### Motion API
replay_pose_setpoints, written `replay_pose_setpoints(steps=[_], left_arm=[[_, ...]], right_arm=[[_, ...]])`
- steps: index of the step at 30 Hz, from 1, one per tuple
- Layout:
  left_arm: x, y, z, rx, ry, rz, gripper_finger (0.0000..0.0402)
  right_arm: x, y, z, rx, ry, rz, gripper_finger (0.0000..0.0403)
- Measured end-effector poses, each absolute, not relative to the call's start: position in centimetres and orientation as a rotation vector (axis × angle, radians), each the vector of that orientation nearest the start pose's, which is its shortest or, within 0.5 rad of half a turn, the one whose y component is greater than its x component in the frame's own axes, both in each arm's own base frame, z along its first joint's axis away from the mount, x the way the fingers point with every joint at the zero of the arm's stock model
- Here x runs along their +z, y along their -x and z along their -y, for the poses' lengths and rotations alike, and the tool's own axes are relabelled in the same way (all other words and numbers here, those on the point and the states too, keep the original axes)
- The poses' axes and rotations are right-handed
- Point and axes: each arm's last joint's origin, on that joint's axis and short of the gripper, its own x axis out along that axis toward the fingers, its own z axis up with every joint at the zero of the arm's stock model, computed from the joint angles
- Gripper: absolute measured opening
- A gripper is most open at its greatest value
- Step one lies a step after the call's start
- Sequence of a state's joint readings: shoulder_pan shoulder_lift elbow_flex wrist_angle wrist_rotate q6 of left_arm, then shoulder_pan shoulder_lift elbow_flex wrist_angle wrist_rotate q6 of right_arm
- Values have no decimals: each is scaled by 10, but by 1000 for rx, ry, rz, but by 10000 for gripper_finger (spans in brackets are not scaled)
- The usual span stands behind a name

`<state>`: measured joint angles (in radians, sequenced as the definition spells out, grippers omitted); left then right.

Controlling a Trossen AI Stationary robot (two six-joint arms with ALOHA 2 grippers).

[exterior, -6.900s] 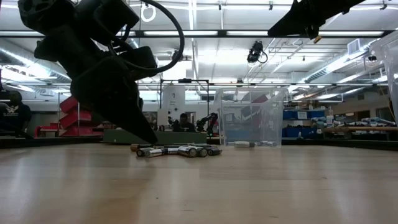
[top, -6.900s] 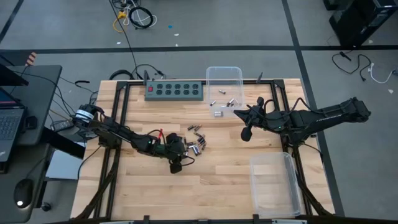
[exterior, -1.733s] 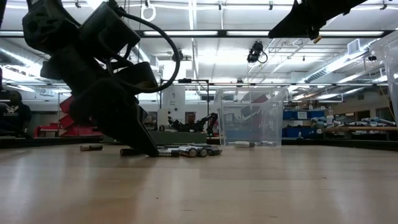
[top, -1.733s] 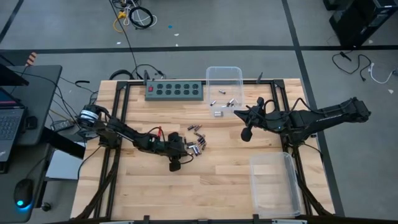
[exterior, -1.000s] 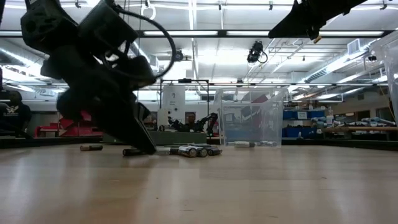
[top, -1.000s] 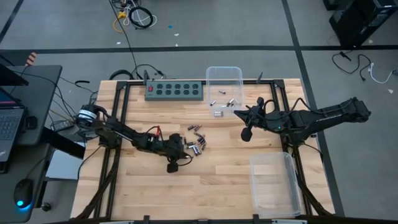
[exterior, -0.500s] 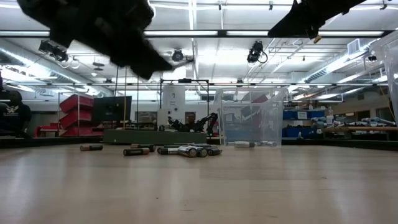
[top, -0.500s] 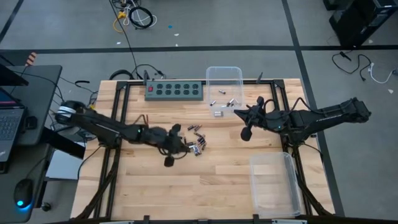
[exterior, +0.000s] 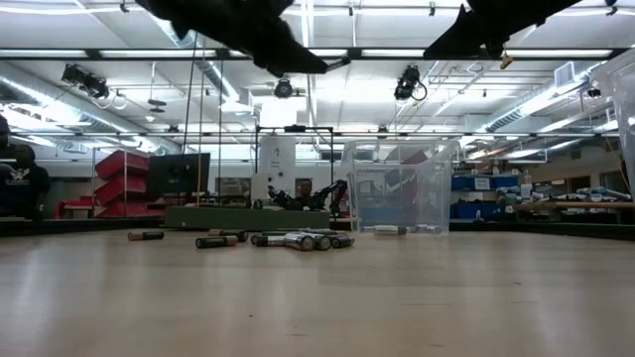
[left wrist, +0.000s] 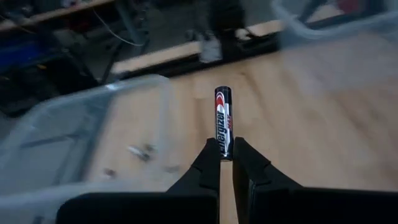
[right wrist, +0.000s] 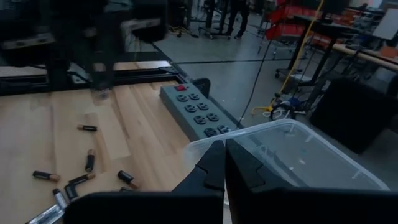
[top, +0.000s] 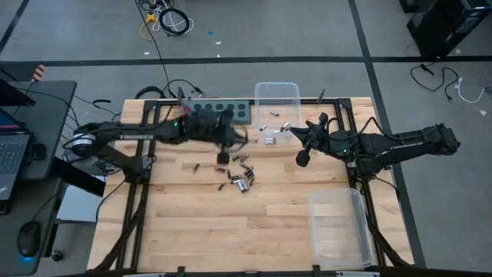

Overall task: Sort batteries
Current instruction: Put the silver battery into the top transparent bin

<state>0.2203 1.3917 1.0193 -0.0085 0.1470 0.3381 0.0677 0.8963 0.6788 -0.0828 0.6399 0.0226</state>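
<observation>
My left gripper (left wrist: 226, 150) is raised above the table's far middle (top: 243, 138) and is shut on one black-and-silver battery (left wrist: 222, 118). Several more batteries lie flat on the wood in a loose heap (top: 242, 177) (exterior: 298, 239), with stray ones to its left (top: 196, 166) (exterior: 145, 235). A few others lie in the clear far bin (top: 277, 108). My right gripper (top: 289, 132) (right wrist: 224, 155) hangs shut and empty beside that bin, high over the table. My left gripper pinches the battery's near end (left wrist: 223, 152) between its two fingertips. The battery sticks straight out past the fingertips, in line with the fingers, which point roughly level toward the table's right side. It is lifted clear of the table.
A green power strip (top: 201, 112) lies at the far edge, partly under my left arm. A second clear bin (top: 337, 227) stands at the near right. Bare wood spreads across the near half of the table (top: 231, 231).
My left gripper has risen from the battery heap and swung toward the far edge, toward the far bin, carrying one battery lifted clear of the table. Some of the other batteries have been knocked out of the heap to its left.
</observation>
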Motion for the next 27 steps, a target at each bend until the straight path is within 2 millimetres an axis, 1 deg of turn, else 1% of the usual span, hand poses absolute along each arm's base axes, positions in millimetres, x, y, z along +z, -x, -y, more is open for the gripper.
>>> replay_pose_setpoints(steps=[3,8,11,14,17,21,27], left_arm=[[301,-319,-91,9,-284,-376,8],[301,-351,-134,42,-261,-391,8],[292,-368,-158,64,-232,-446,8],[280,-380,-177,75,-201,-524,8],[271,-387,-188,78,-189,-571,8],[264,-390,-193,85,-178,-601,13],[266,-391,-194,136,-164,-598,57]], right_arm=[[289,-195,7,-587,83,-280,0],[289,-195,10,-602,86,-283,1],[289,-195,10,-602,86,-283,1],[288,-195,10,-602,81,-282,2],[288,-195,10,-600,82,-285,1],[288,-194,10,-599,84,-290,2],[288,-194,10,-599,89,-292,1]])
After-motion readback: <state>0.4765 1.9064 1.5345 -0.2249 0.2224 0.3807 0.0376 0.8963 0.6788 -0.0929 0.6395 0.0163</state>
